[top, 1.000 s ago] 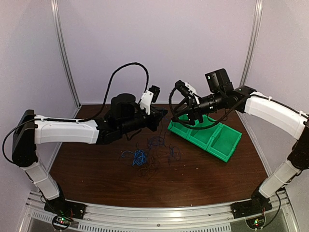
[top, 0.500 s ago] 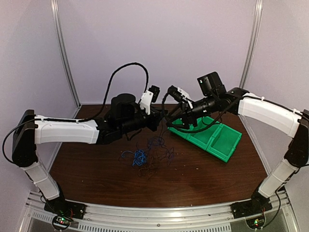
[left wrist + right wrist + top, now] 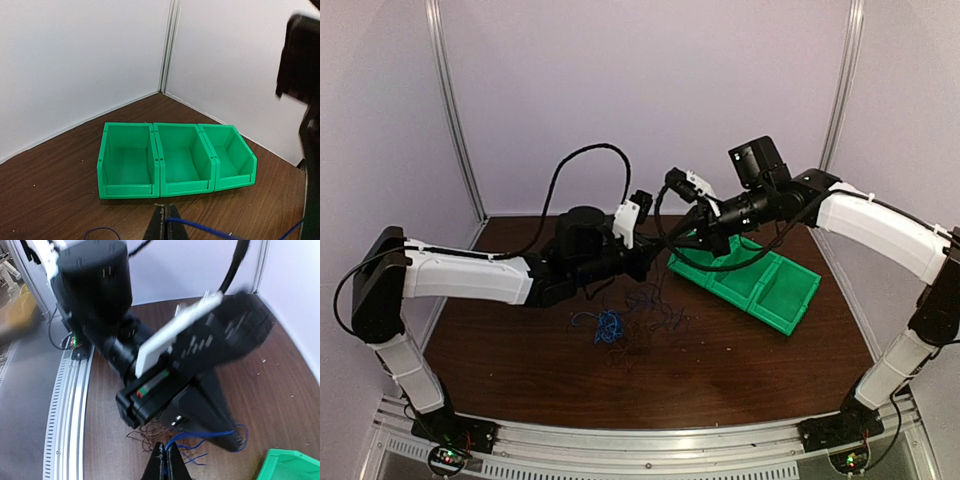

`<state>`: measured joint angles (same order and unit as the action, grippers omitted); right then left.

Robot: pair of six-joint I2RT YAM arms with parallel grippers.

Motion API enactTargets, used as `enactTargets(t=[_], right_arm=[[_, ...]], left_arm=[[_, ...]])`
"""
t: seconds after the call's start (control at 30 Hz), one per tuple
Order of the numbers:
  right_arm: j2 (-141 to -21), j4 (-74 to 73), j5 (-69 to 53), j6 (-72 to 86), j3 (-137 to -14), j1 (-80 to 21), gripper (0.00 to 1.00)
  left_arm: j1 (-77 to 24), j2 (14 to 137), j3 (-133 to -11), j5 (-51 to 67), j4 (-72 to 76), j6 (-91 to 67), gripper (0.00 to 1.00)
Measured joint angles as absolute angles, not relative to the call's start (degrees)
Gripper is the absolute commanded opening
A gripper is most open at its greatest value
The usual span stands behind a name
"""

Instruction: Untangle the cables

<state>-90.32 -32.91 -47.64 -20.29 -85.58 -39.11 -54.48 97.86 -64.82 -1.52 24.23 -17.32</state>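
left hand (image 3: 164, 224) clenched on blue cable (image 3: 200, 226) | right hand (image 3: 165, 462) clenched, apparently same cable | fingers cropped

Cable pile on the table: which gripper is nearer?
Left. The left gripper hangs well above the far edge of the pile; the right gripper sits higher, toward the green bins. Each is shut on blue cable.

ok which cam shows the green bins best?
Left wrist: all three green bins sit unobstructed, interiors visible. Top external shows them at an angle, partly behind the right arm. Right wrist catches only one corner at the frame's lower right.
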Motion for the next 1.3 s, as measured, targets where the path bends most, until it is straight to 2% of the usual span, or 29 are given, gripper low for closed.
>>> enactTargets(t=[0.2, 0.37, 0.43, 0.5, 0.6, 0.67, 0.8, 0.97, 1.07, 1.3], right_arm=[[-90.3, -44.2, -41.9, -23.3, -98.7, -35.4, 0.00], [-90.2, -52.0, -42.9, -23.8, -106.2, -31.7, 0.00], [-90.2, -54.6, -44.0, -23.8, -108.5, -29.5, 0.00], [-90.2, -56.4, -45.1, -23.8, -110.6, -28.0, 0.00], [-89.8, -52.6, -47.9, -23.4, -116.2, -26.2, 0.00], [-87.5, -48.5, -48.9, -22.6, -119.0, -25.0, 0.00], [-81.6, -41.7, -50.4, -21.2, -118.3, -24.6, 0.00], [-80.7, -38.9, -51.1, -20.9, -117.7, -24.3, 0.00], [-82.4, -38.9, -50.5, -20.9, -118.2, -23.3, 0.00], [-82.8, -37.3, -45.7, -21.2, -118.6, -20.6, 0.00]], left_arm=[[-55.9, 103.4, -63.7, 0.3, 37.9, -17.3, 0.00], [-56.2, 107.0, -64.8, 1.8, 49.0, -17.8, 0.00], [-56.3, 108.2, -65.6, 2.6, 52.0, -17.9, 0.03], [-56.6, 109.3, -66.7, 3.1, 54.2, -18.0, 0.11], [-56.1, 110.6, -65.0, 1.8, 49.3, -18.4, 0.24], [-55.2, 114.0, -61.2, 1.1, 44.2, -18.5, 0.27], [-54.0, 118.1, -54.0, 0.4, 35.1, -18.7, 0.17], [-54.1, 116.9, -54.1, -2.2, 34.4, -18.7, 0.16], [-54.1, 116.6, -54.1, -4.2, 33.3, -18.8, 0.22], [-53.9, 110.6, -48.8, -5.2, 31.6, -18.9, 0.44]])
